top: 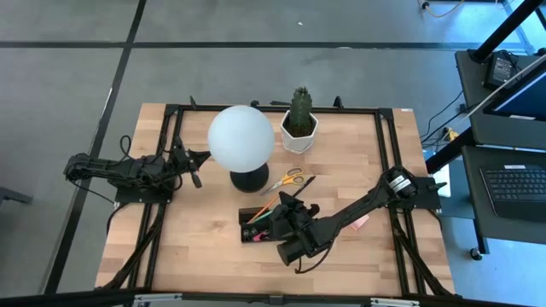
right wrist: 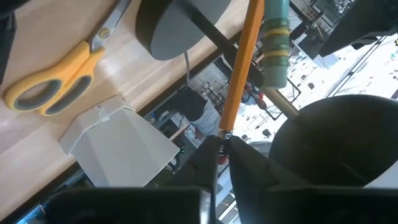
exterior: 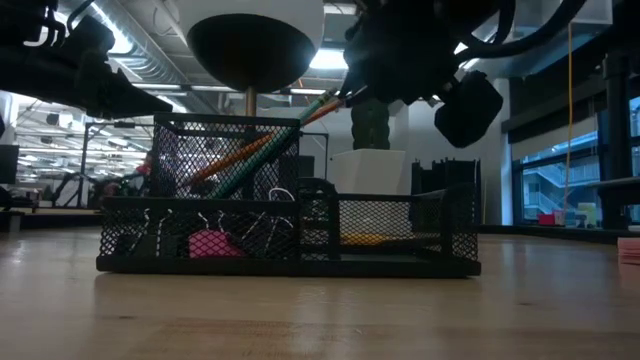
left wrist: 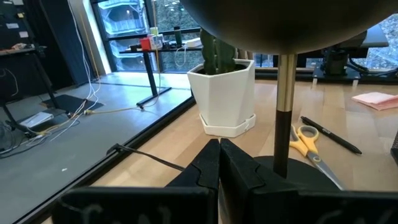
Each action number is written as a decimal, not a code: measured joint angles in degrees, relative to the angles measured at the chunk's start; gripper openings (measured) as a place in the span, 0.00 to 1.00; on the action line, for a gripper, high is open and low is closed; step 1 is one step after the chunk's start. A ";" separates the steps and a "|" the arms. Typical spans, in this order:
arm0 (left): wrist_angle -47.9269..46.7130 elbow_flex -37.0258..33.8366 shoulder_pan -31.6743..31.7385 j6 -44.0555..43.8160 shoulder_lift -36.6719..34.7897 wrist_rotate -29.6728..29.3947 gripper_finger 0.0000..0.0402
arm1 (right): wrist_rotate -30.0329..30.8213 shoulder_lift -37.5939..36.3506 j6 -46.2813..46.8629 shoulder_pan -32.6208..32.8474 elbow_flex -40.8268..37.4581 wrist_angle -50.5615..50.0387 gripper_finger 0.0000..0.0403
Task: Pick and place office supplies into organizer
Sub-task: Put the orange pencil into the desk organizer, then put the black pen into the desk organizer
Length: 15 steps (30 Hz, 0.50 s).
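Observation:
The organizer (exterior: 290,235), a black mesh tray with a taller cup (exterior: 225,155), stands near the table's middle (top: 256,228). An orange pencil (exterior: 245,155) and a green pencil (exterior: 262,160) lean in the cup. A pink eraser (exterior: 207,243) and binder clips (exterior: 262,232) lie in the low compartment. My right gripper (top: 286,207) hangs over the organizer, shut on the orange pencil (right wrist: 239,68). Yellow-handled scissors (top: 286,179) and a black pen (top: 304,182) lie flat on the wood beyond it. My left gripper (left wrist: 219,148) waits shut at the table's left. My right gripper pinches the orange pencil's upper end, at its metal band (right wrist: 222,132), between the two fingertips. The fingers come slanting down from the table's right and lie roughly across the pencil. The pencil stays tilted, its lower end inside the organizer's cup (exterior: 215,170).
A white globe lamp (top: 241,136) on a round black base (top: 249,180) stands just behind the organizer. A potted cactus (top: 299,118) sits at the far edge. A pink pad (top: 360,222) lies right of the organizer, partly under my right arm.

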 joint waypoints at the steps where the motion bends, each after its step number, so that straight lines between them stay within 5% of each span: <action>1: 0.01 0.00 0.00 0.00 0.00 0.00 0.01 | 0.00 0.00 -0.02 0.00 0.00 -0.03 0.09; 15: -0.01 0.00 0.00 0.02 0.00 0.02 0.01 | -0.58 0.09 -0.10 0.00 1.03 -0.04 0.24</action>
